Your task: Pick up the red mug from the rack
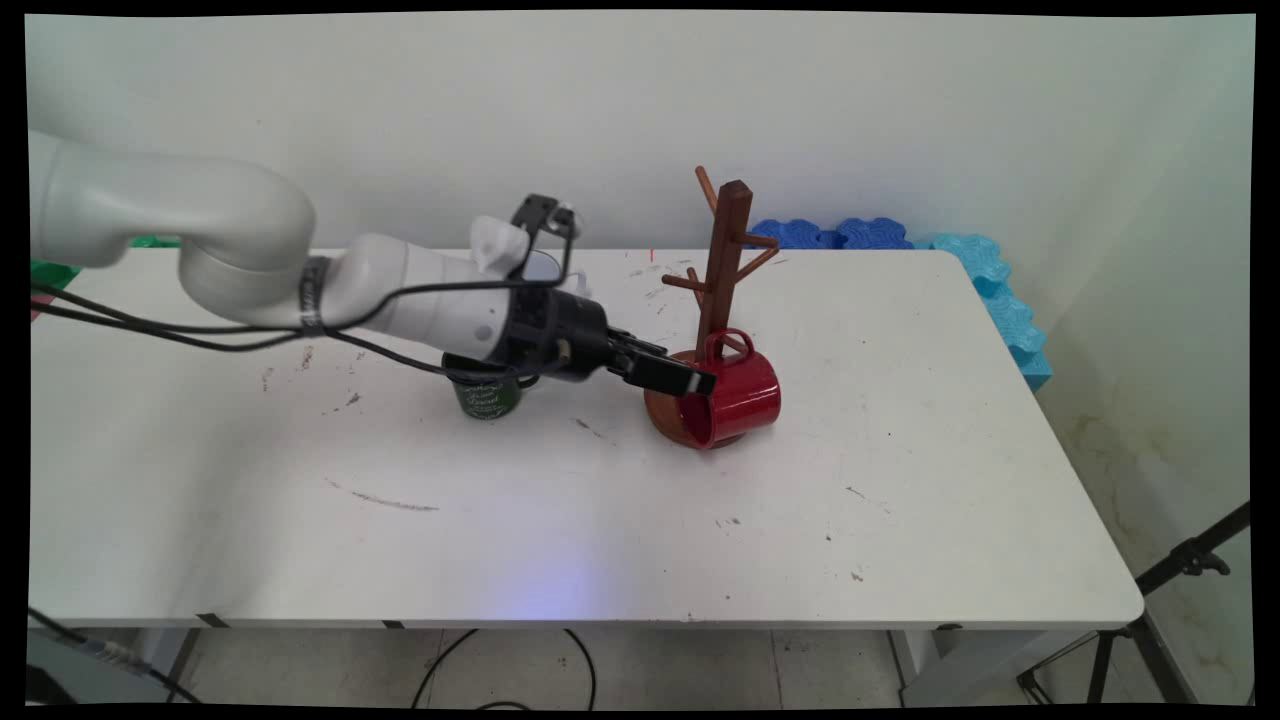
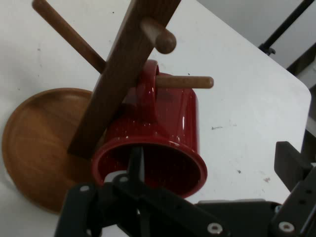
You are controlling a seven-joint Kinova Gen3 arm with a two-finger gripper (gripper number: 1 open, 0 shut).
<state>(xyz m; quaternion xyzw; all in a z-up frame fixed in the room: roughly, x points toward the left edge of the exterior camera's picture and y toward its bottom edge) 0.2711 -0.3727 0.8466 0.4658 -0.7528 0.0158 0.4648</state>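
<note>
A red mug lies on its side against the wooden mug tree, handle up and hooked over a low peg. Its mouth faces my gripper. The mug's lower side sits by the tree's round base. In the hand view the gripper is open: one finger reaches just inside the mug's mouth, the other stands well outside to the right. The rim's right side lies between them, and neither finger is visibly pressing on it.
A dark green mug stands upright just behind the arm's wrist, left of the tree. Blue foam pieces line the table's back right corner and right edge. A black tripod stands off the table's right front.
</note>
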